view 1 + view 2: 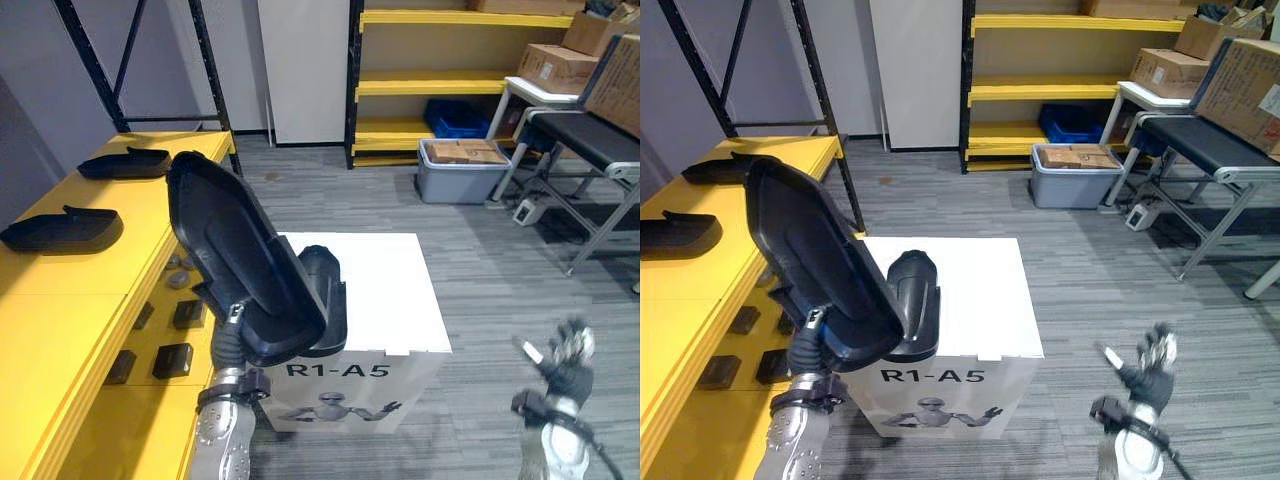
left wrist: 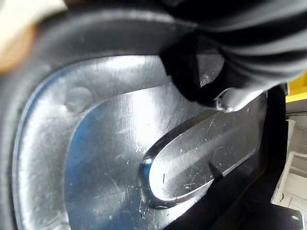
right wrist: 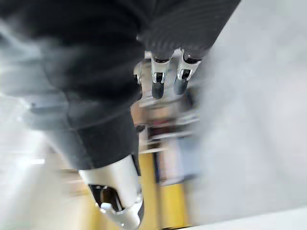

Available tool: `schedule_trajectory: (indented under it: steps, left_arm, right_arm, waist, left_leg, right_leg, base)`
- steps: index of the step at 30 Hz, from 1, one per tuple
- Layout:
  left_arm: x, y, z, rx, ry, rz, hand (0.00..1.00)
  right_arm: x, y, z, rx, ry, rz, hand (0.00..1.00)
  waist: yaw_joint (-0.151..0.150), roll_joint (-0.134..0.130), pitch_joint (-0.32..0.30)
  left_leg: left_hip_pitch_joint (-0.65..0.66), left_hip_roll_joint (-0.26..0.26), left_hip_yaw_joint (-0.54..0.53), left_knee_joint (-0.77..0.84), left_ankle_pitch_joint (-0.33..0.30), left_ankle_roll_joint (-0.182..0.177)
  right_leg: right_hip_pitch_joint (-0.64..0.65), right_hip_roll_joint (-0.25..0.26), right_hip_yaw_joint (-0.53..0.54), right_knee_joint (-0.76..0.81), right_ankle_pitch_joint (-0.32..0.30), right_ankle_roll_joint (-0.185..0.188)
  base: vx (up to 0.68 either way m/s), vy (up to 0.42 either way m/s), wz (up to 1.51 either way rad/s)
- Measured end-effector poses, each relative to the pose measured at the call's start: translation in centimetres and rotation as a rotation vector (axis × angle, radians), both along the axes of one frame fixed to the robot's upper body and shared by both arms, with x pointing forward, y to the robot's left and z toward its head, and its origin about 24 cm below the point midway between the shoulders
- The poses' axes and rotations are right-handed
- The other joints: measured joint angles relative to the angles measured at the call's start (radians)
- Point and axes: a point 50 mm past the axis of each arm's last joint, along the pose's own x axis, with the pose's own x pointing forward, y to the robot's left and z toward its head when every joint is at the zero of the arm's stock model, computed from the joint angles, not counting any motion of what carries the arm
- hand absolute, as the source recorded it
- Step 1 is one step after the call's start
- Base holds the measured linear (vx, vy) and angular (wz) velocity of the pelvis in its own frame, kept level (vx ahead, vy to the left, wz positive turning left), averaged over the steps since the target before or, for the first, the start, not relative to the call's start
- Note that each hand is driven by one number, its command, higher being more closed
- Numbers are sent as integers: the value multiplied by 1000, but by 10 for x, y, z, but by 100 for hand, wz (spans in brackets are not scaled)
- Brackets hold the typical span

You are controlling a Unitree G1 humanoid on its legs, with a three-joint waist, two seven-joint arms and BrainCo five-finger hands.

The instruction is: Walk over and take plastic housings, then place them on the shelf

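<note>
My left hand [image 1: 231, 338] is shut on the lower edge of a large black plastic housing [image 1: 232, 255] and holds it upright, tilted, between the yellow shelf [image 1: 60, 320] and the white box [image 1: 395, 300]. Its glossy inner face [image 2: 120, 143] sits close before that hand. A second black housing [image 1: 917, 300] stands on the box just behind the held one. Two more housings [image 1: 125, 163] [image 1: 62, 230] lie on the shelf top. My right hand [image 1: 562, 358] hangs open over the floor at the lower right, fingers spread, and its fingers [image 3: 158, 81] hold nothing.
Small black parts [image 1: 173, 358] lie on the shelf's lower level. A grey bin [image 1: 460, 172] with cardboard boxes stands by a yellow rack [image 1: 440, 85] at the back. A black-topped metal frame [image 1: 585, 150] stands at the right. Grey floor lies between the box and that frame.
</note>
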Motion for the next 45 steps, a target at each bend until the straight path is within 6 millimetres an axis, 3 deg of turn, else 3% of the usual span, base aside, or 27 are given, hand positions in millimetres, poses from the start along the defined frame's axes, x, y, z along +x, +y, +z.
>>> schedule_trajectory:
  steps: [4,6,11,14,16,18,19,20,21,23,25,28,29,30,31,32,34,37,40,42,45]
  left_arm:
    - [-6,5,-4,14,22,15,100]
    - [-9,3,-5,13,29,3,100]
    - [-8,-2,2,9,-10,-25,100]
    - [-8,-2,7,10,-29,-22,100]
    - [-7,-4,16,-3,-70,-13,100]
    - [-7,-5,22,-13,-101,-5,100]
    - [-6,-6,23,-19,-105,1,100]
    - [-5,-5,23,-28,-107,18,100]
    - [-5,-4,22,-31,-100,31,100]
    - [-6,-4,18,-38,-82,35,100]
    - [-8,-2,16,-41,-73,44,100]
    - [-7,-3,14,-48,-67,41,100]
    - [-6,-5,11,-51,-57,28,100]
    - [-4,-8,8,-54,-44,13,100]
    - [-1,-14,7,-59,-35,-16,100]
    - [1,-18,7,-59,-38,-33,100]
    - [8,-29,13,-45,-63,-92,100]
    - [18,-42,18,-26,-90,-159,100]
    - [27,-61,24,-36,-116,-233,100]
    - [27,-66,24,-24,-119,-245,100]
    - [28,-67,22,-11,-108,-248,100]
  right_arm:
    - [-45,17,-57,149,300,29,0]
    - [-66,37,-79,237,431,110,0]
    - [-81,72,-102,342,580,281,0]
    - [-72,77,-102,327,590,334,0]
    - [-58,79,-100,298,572,375,0]
    - [-43,82,-97,275,544,403,0]
    - [-36,84,-94,269,519,409,0]
    - [-22,83,-89,249,480,415,0]
    - [-10,80,-84,225,447,422,0]
    - [-2,80,-79,210,418,426,0]
    - [6,81,-74,196,387,437,0]
    - [17,87,-70,178,362,465,0]
    - [17,89,-69,177,361,471,0]
    - [16,90,-69,181,362,470,0]
    - [13,93,-69,180,363,473,0]
    - [12,94,-68,180,359,475,0]
    - [13,101,-65,180,338,492,0]
    - [8,105,-64,197,330,483,0]
    - [-7,109,-70,226,362,466,0]
    - [-20,109,-74,242,394,454,0]
    - [-29,108,-77,249,418,442,0]
  waist:
    - [4,0,0]
    - [10,-5,4]
    - [32,-10,13]
    - [59,-20,35]
    - [67,-22,59]
    - [76,-24,83]
    - [79,-27,91]
    - [84,-35,111]
    - [94,-12,120]
    - [97,-10,124]
    - [110,-15,125]
    - [112,-24,125]
    - [110,-34,130]
    - [102,-32,131]
    - [92,-30,132]
    - [90,-30,132]
    - [71,-40,128]
    - [66,-53,123]
    - [36,-69,109]
    - [48,-78,89]
    - [41,-79,63]
  left_leg:
    - [0,5,-3,0,0,0]
    - [1,4,-11,0,-1,-1]
    - [-22,-19,-83,-1,2,1]
    - [-46,-47,-170,1,22,10]
    - [-111,-83,-284,36,34,17]
    - [-169,-98,-295,56,27,34]
    - [-198,-98,-237,62,3,69]
    - [-241,-78,-93,118,-21,105]
    - [-284,-29,85,195,-44,135]
    - [-279,11,255,256,-48,138]
    - [-272,-29,246,276,-76,131]
    - [-287,-106,209,316,-130,149]
    - [-273,-134,199,333,-151,163]
    - [-255,-151,175,349,-167,168]
    - [-230,-161,142,366,-190,174]
    - [-220,-161,127,369,-197,171]
    - [-180,-165,72,346,-205,170]
    - [-139,-179,36,322,-210,176]
    - [-120,-214,-32,319,-226,173]
    - [-94,-229,-52,319,-247,174]
    - [-65,-228,-76,323,-250,168]
  right_leg:
    - [10,0,-2,1,0,0]
    - [20,-1,-10,1,-1,0]
    - [24,-17,-93,32,-28,13]
    - [23,-42,-182,85,-63,21]
    - [17,-71,-308,127,-78,25]
    - [16,-99,-427,157,-87,36]
    - [21,-116,-492,159,-87,36]
    - [22,-146,-557,171,-89,38]
    - [37,-155,-615,186,-91,41]
    - [96,-182,-693,211,-107,65]
    - [132,-217,-735,217,-107,65]
    - [165,-279,-744,242,-105,63]
    - [165,-327,-729,325,-102,58]
    - [149,-364,-681,426,-89,22]
    - [82,-373,-520,576,-102,-46]
    - [39,-351,-417,638,-121,-42]
    - [-101,-232,-137,738,-180,42]
    - [-194,-144,8,632,-201,72]
    - [-237,-71,146,475,-203,85]
    - [-239,-68,138,382,-198,79]
    - [-202,-43,135,282,-175,43]
  base:
    - [0,0,1]
    - [-10,-1,11]
    - [-31,-2,46]
    - [-27,0,98]
    - [-16,8,175]
    - [0,13,191]
    - [41,28,181]
    - [82,92,198]
    - [97,102,169]
    - [173,120,148]
    - [206,165,107]
    - [197,204,62]
    - [191,218,52]
    - [215,254,72]
    - [180,193,65]
    - [187,151,71]
    - [192,95,62]
    - [193,46,46]
    - [181,-8,75]
    - [279,-35,33]
    - [290,-65,31]
